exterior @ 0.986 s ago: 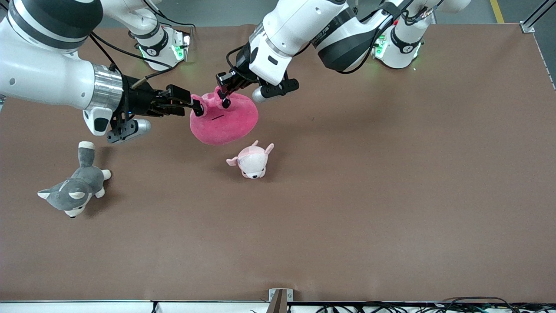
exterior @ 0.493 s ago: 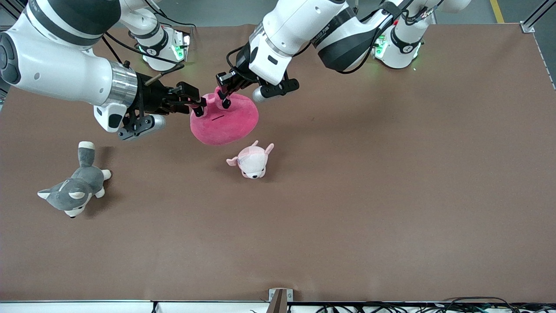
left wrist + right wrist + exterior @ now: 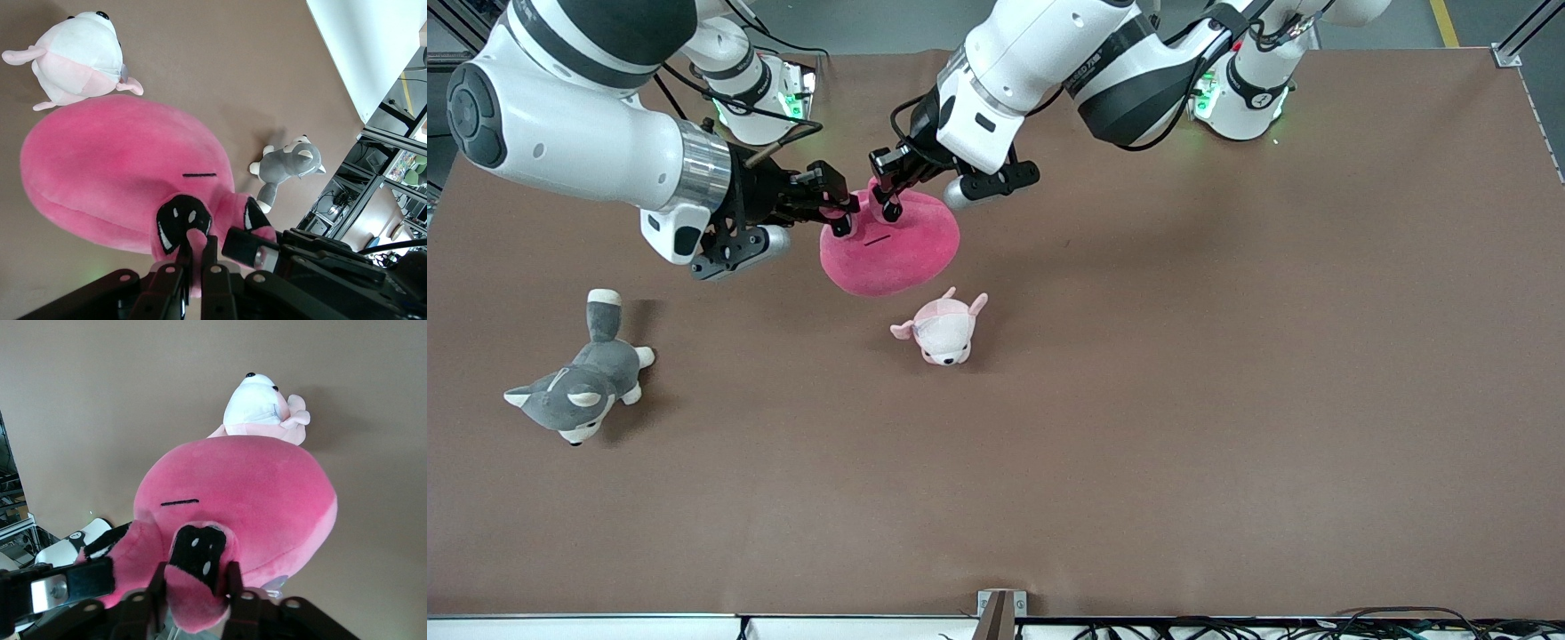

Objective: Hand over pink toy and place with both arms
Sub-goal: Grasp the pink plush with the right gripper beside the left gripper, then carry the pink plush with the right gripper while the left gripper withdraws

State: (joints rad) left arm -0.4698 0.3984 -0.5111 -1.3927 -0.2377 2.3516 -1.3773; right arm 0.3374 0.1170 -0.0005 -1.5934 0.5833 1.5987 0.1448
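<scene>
The pink toy (image 3: 891, 251) hangs in the air over the tabletop (image 3: 1227, 356), above the part near the robots' bases, and it does not rest on the surface. Two grippers meet at its top. The left gripper (image 3: 887, 200) comes down from about 1 o'clock of the toy, and its fingers are pressed together on one ear. The right gripper (image 3: 843, 213) comes in from about 9 o'clock; its fingers stand on both sides of the other ear with the plush filling the gap, so they seem to be pinching it, but I cannot tell if this grip is already firm.

By my judgement, the task is about in the middle: the toy is lifted and brought to the meeting point, and the right arm is taking it. What is left is for the left fingers to let go, and then the right arm must carry the toy and put it down.

A pale dog plush (image 3: 943, 329) lies at 5 o'clock of the toy, and a grey plush (image 3: 578, 382) lies toward the right arm's end
</scene>
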